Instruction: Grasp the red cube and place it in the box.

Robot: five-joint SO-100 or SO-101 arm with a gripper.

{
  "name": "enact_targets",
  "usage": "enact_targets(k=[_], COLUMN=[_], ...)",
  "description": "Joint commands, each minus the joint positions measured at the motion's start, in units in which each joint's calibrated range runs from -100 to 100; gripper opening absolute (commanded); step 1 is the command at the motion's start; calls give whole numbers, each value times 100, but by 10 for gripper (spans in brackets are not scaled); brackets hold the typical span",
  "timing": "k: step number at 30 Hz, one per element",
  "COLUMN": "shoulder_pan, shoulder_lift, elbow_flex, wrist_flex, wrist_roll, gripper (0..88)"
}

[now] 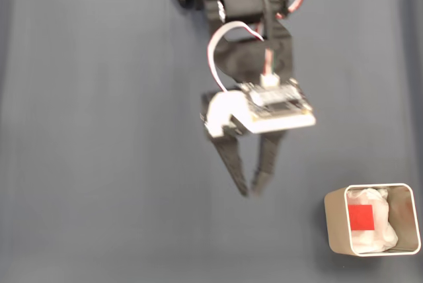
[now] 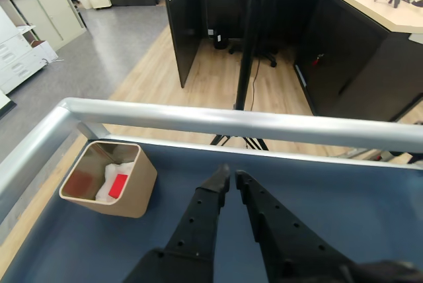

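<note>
Gripper [image 1: 251, 192]: black, two-fingered, hung over the bare middle of the table [image 1: 99, 164] in the fixed view, fingers pointing toward the near edge; tips drawn almost together with a thin gap between, nothing held. In the wrist view the gripper [image 2: 230, 176] showed the same narrow slit, tips aimed at the table's railed far edge. Arm [image 1: 244, 5]: black, entered from the top edge of the fixed view, carrying a white bracket and a small circuit board [image 1: 281, 103] above the fingers, with red and white cables [image 1: 225, 38] looped beside it. Table: covered in dark blue cloth; a silver rail [image 2: 251, 123] ran along its edge in the wrist view. Box [image 1: 335, 223]: beige, rounded corners, stood at the lower right corner of the table in the fixed view, well apart from the gripper; in the wrist view the box [image 2: 135, 194] sat at the left, near the rail's corner. Lining [image 1: 383, 230]: white crumpled paper inside the box. Cube [image 1: 360, 217]: red, lay inside the box on the paper, one flat face upward; seen likewise in the wrist view [image 2: 118, 186]. Beyond the rail: wood floor, dark desks, office chair [image 2: 277, 5].
</note>
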Motion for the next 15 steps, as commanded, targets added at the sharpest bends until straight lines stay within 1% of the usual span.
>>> enact_targets(k=[1, 15], shoulder_pan=[192, 285], shoulder_lift=[-1066, -3978], elbow_flex=[681, 3984], wrist_flex=[17, -8], wrist_roll=[-63, -29], gripper=[0, 0])
